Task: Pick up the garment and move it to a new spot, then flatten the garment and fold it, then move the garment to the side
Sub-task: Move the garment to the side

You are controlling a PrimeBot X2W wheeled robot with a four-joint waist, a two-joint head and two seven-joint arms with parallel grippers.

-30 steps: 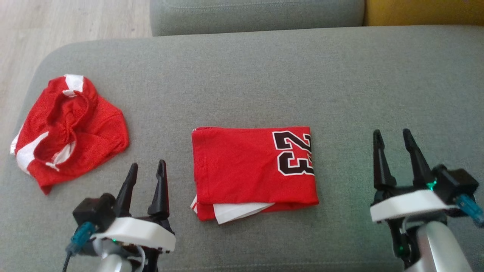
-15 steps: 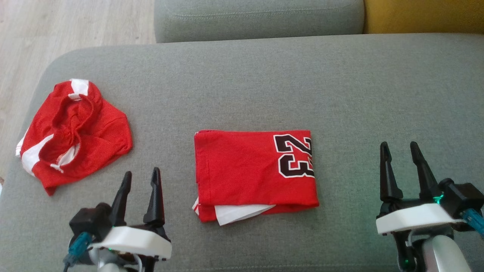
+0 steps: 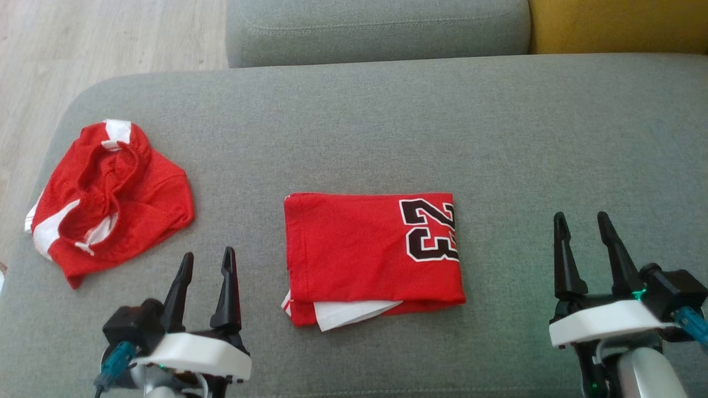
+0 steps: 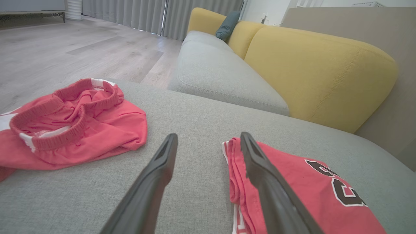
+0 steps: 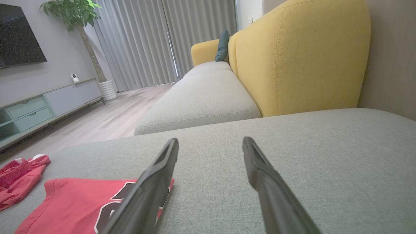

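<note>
Currently between steps, by the look of it. Folded red jersey [image 3: 373, 254] flat on the grey sofa seat [image 3: 387, 127], roughly centre, number print toward the right edge, white inner layer poking out at the near edge. Looks folded already, so flatten-and-fold judged done. Move to the side judged not yet done, given the spot dead centre rather than off at an edge.

Crumpled red shorts [image 3: 110, 199] well apart at the seat's left end, waistband up, unfolded. Probably parked there to keep the middle free for folding.

Left pincer [image 3: 208, 253] released, fingers spread, nothing between them, hovering near the jersey's left edge. In the left wrist view, folded edge just beside the right finger; touching or not, cannot tell. Right pincer [image 3: 581, 215] also released and empty, well off the jersey's right edge over bare cushion.

Both low at the near side, flanking the jersey, fingers pointing away from the robot. Reads as a ready stance for a two-sided grab.

Next, likely: close in on both short edges, pinch all layers together, lift or slide sideways. Risk: catching the top layer only and springing the fold open. Thin knit by the look, so expect layers to shift.
</note>
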